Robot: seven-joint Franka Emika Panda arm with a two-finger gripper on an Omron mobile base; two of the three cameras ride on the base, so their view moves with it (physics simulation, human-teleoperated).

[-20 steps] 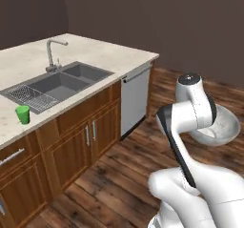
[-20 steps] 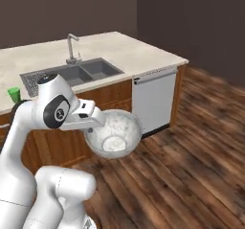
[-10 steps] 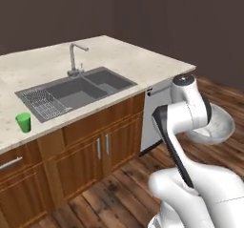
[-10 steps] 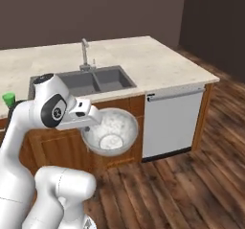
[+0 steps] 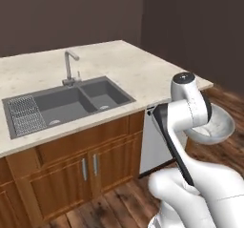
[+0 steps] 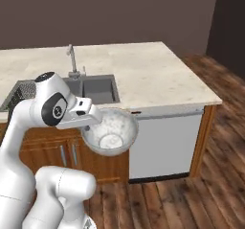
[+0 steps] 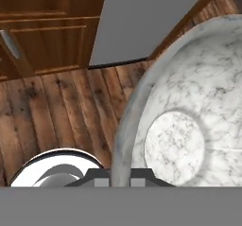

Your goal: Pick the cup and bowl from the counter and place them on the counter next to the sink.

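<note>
bowl (image 6: 111, 133) (pale marbled grey-white, wide, shallow) held by its rim in the tool (image 6: 90, 123), above wood floor (image 6: 182, 199).

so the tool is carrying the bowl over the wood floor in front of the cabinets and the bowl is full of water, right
Not quite: the bowl is empty. The right base view looks straight into it and shows bare marbled inside, and the hand view shows the same dry bottom. The rest holds: the tool grips the bowl's rim and carries it over the wood floor in front of the cabinets.

Pincer (image 6: 89, 121) clamps bowl (image 6: 111, 132) rim, below counter (image 6: 143, 74) edge.
</note>
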